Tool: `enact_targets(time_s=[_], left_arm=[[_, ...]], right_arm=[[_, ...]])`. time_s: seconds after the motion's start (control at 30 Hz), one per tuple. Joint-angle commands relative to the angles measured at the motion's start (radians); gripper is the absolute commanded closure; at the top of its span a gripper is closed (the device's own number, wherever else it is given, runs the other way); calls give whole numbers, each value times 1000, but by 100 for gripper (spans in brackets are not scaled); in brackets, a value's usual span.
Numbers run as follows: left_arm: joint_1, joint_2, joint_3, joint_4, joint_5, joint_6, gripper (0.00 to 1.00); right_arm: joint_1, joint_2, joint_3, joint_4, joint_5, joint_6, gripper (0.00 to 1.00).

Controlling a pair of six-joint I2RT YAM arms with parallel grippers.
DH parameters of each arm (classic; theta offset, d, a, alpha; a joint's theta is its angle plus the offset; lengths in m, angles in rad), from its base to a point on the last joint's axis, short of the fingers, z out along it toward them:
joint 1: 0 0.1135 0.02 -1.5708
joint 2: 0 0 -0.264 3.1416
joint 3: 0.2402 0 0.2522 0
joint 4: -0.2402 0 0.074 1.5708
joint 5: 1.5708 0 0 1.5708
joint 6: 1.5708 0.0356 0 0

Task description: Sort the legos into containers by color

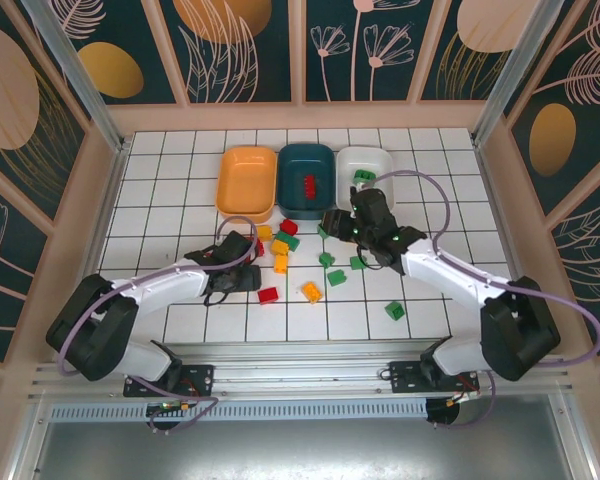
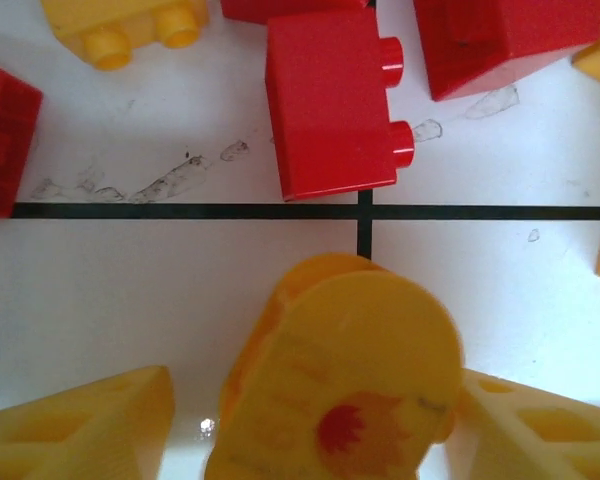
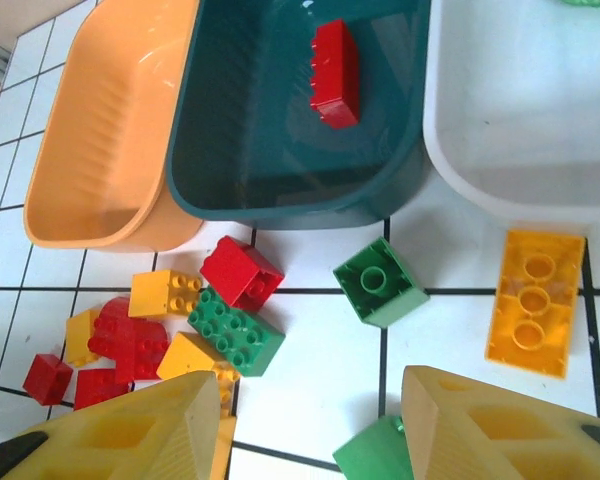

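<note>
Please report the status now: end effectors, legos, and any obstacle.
Left end effector closing on yellow lego. Right end effector open, empty. One red lego in teal bowl.

White tiled desk (image 1: 170, 190), gridded with thin dark lines. Faint scuffs and smudges (image 2: 170, 180) on the tile surface just above one grid line in the left wrist view. Enclosed by dark teal wall panels (image 1: 245, 45) printed with pale leaf and flower outlines and tan ovals, framed in light wood. Aluminium rail (image 1: 300, 375) along the near edge.
</note>
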State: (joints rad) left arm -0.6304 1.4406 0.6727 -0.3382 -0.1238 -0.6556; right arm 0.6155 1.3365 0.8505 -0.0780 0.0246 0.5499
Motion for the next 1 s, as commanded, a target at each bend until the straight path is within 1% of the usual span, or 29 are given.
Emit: enact_targets(time_s=[0.0,0.1,0.2,0.23,0.33,0.43,0.5,0.6,0.7,0.73,0.77,0.87,0.97], left_arm=[[-3,29,13,54,-30,41,39],[-3,58,27,100,2,58,49],[-3,77,40,101,51,55,63],[-4,72,38,98,48,52,66],[-3,23,37,59,35,37,71],[-3,-78,64,1,41,29,74],[-4,-139,109,-43,11,23,75],[-2,-152,204,-93,-22,22,75],[10,-93,327,-110,-90,43,78],[30,-58,372,-103,-89,54,78],[57,-26,415,-89,-72,63,78],[161,101,527,-16,33,76,77],[230,279,697,-8,91,98,76]], right_arm=[[7,-84,-45,30,16,27,48],[8,-127,-80,18,14,30,49],[10,-162,-105,-4,14,29,49],[11,-175,-112,-12,16,30,49],[9,-214,-130,-37,32,24,49],[6,-246,-135,-78,63,17,49],[-4,-267,-140,-97,91,10,49],[-41,-285,-142,-123,98,7,49],[-87,-293,-156,-149,101,20,49],[-115,-293,-164,-159,98,30,50],[-135,-294,-171,-164,89,37,50],[-187,-301,-201,-181,68,50,48],[-208,-311,-221,-206,87,45,44]])
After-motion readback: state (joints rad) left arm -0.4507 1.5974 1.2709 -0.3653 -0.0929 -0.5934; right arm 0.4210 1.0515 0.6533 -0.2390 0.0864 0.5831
